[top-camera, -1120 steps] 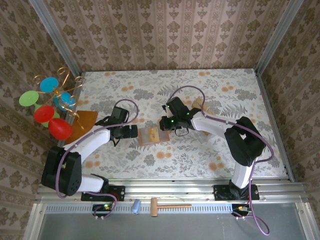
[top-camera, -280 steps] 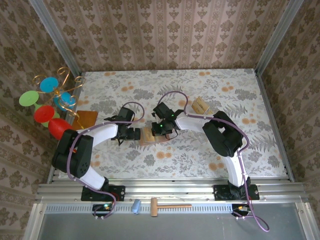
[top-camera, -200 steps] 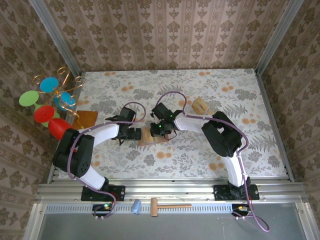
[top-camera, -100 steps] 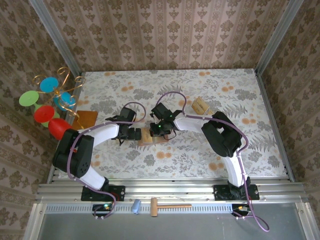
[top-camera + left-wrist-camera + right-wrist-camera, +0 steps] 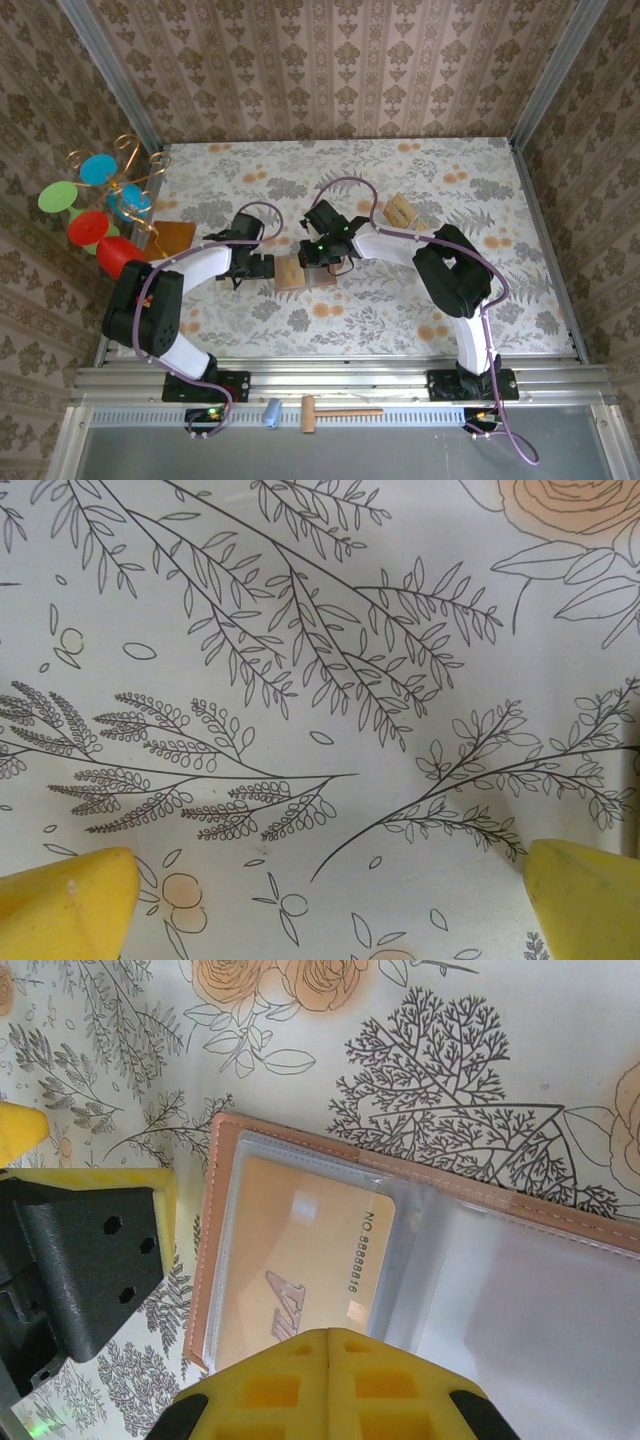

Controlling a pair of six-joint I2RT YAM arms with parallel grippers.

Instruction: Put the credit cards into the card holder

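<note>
My arms [image 5: 190, 268] are white with black joints, and a purple cable [image 5: 345, 181] runs along each. My left gripper [image 5: 320, 900] and right gripper [image 5: 328, 1348] have yellow fingers [image 5: 65, 905].

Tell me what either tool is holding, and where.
Nothing: left tool open over the tablecloth; right tool shut, empty, over the card holder.

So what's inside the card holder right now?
One credit card sits in a clear sleeve of the open card holder; the neighbouring sleeve looks empty. The shut right gripper covers part of the card.
</note>
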